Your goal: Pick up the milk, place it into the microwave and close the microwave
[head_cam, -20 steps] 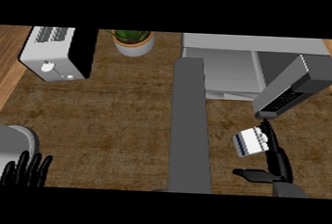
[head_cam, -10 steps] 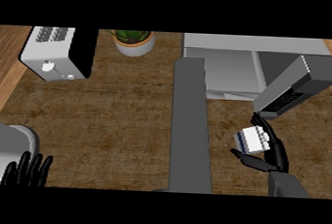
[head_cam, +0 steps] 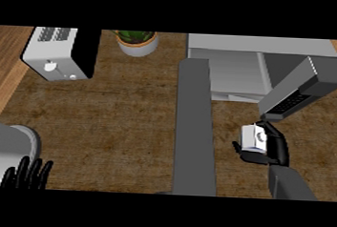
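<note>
Since a second ago right hand [head_cam: 269, 147] has closed round milk [head_cam: 253, 138] and turned it in place below microwave [head_cam: 244, 66]; open door [head_cam: 303, 90] juts out just above it. Left hand [head_cam: 28, 173] rests at lower left, fingers straight. Toaster [head_cam: 61, 53] and plant [head_cam: 137, 40] stand far left.

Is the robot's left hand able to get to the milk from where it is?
Probably not. The left hand rests open at the lower left corner, and the milk sits far across the counter, past the long grey bar, already wrapped in the right hand.
</note>
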Available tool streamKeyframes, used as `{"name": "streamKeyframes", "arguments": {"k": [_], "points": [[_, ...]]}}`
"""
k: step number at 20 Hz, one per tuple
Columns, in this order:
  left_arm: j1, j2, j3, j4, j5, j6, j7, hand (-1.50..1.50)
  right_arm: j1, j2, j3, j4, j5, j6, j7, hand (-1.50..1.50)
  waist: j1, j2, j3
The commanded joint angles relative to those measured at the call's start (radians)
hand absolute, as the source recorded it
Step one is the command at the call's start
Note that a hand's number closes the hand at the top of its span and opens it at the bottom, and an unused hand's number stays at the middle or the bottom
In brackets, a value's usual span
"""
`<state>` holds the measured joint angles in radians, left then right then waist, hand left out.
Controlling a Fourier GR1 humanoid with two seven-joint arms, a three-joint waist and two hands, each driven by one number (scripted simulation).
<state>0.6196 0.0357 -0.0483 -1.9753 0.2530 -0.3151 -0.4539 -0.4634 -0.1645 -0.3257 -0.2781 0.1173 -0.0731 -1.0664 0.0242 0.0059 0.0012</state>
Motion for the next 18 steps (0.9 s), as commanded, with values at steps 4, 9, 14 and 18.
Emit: {"name": "streamKeyframes", "arguments": {"k": [4, 9, 14, 18], "points": [[-0.041, -0.008, -0.015, 0.02, -0.001, -0.001, 0.016, -1.5, -0.048, 0.018, -0.047, 0.02, -0.031, -0.053, -0.127, 1.5, 0.006, 0.006, 0.002], [0.038, 0.002, -0.023, -0.043, 0.003, -0.016, 0.02, -1.5, -0.035, 0.066, -0.097, 0.013, -0.071, -0.099, -0.163, 1.5, 0.01, 0.004, 0.002], [-0.048, -0.006, 0.007, -0.007, 0.004, 0.014, 0.038, -1.5, -0.029, 0.072, -0.086, -0.006, -0.069, -0.087, -0.153, 1.5, -0.007, -0.001, 0.0], [0.031, -0.012, -0.009, -0.053, 0.009, 0.001, 0.033, -1.5, 0.028, 0.108, -0.055, -0.106, -0.062, -0.105, -0.149, 1.5, -0.018, -0.007, -0.001]]}}
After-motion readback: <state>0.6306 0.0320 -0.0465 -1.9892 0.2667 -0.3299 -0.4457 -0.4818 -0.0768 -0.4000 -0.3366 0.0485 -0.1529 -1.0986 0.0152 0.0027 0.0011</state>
